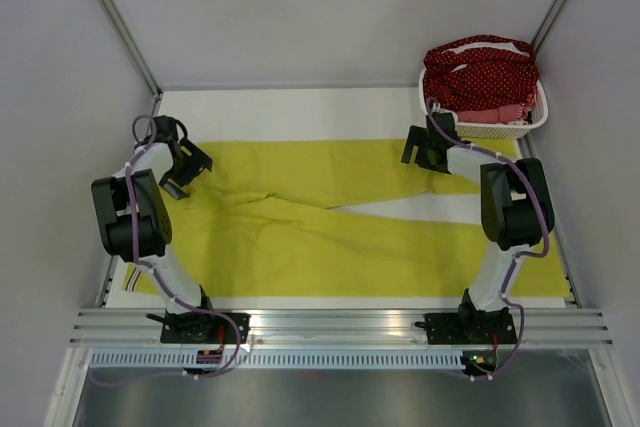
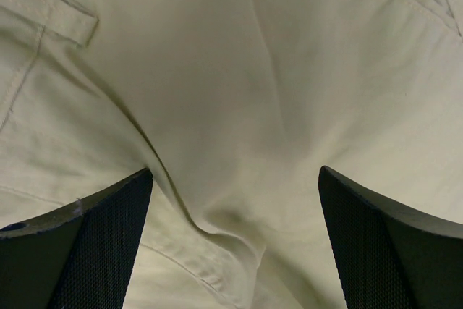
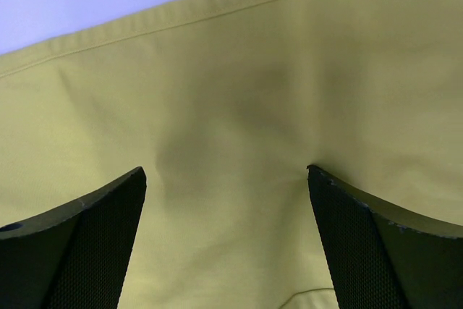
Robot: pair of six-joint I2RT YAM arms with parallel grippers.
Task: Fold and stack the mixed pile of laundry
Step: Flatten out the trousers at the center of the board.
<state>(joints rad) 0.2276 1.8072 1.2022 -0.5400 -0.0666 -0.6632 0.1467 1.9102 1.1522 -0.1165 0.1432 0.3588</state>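
Observation:
Yellow-green trousers point(image 1: 300, 237) lie spread across the table, waist at the left and legs running right. My left gripper point(image 1: 190, 172) hovers low over the waist end. In its wrist view the left gripper point(image 2: 235, 171) is open, its fingers astride a raised fold point(image 2: 217, 229) near a belt loop point(image 2: 65, 16). My right gripper point(image 1: 420, 152) is over the middle of the upper leg. In its wrist view the right gripper point(image 3: 226, 169) is open, close to the flat cloth just inside the side edge. The rest of the laundry pile, a dark red white-dotted cloth point(image 1: 480, 72) over a pink piece point(image 1: 490, 115), fills the basket.
The white perforated basket point(image 1: 500, 130) stands at the back right corner, just behind my right gripper. White table surface point(image 1: 300, 112) shows beyond the trousers and between the two legs. Walls close in on the left, right and back.

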